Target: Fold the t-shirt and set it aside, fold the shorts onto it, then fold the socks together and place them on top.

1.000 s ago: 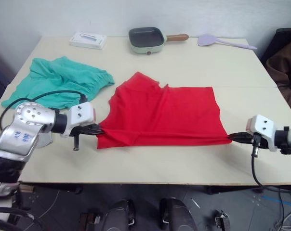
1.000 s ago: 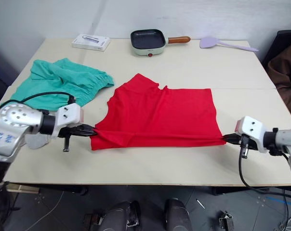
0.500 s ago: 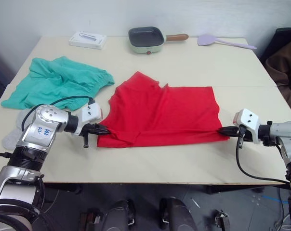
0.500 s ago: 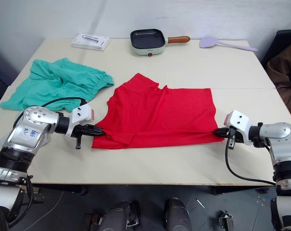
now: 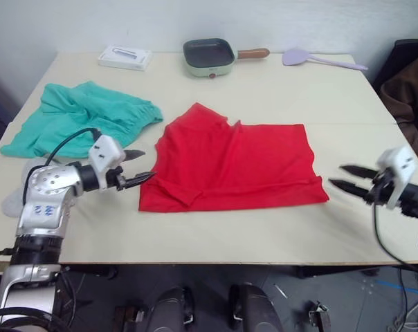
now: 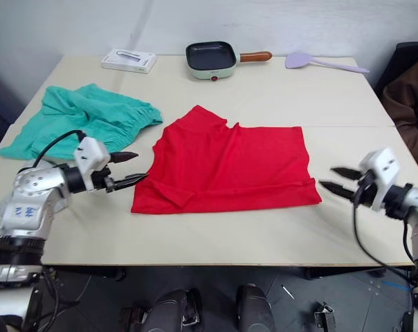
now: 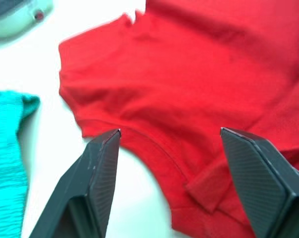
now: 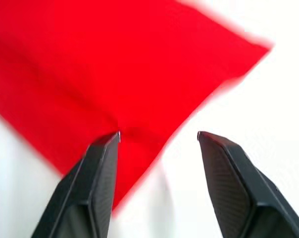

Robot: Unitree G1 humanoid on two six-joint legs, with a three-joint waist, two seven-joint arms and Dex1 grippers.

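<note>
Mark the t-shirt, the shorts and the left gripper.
t-shirt (image 5: pixel 237 162), left eye view, middle of the red cloth.
shorts (image 5: pixel 84 117), left eye view, middle of the teal cloth.
left gripper (image 5: pixel 140 166), left eye view, midway between its open fingertips.

Beige table (image 5: pixel 264 235) (white wall (image 5: pixel 70 21) behind)

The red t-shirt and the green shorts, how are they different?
The t-shirt is bright red; the shorts are teal-green. The t-shirt lies fairly flat in the middle of the table, between the two open tools; the shorts lie bunched and wrinkled toward the robot's left. Both are soft cloth, similar in size, and neither is being held.
</note>
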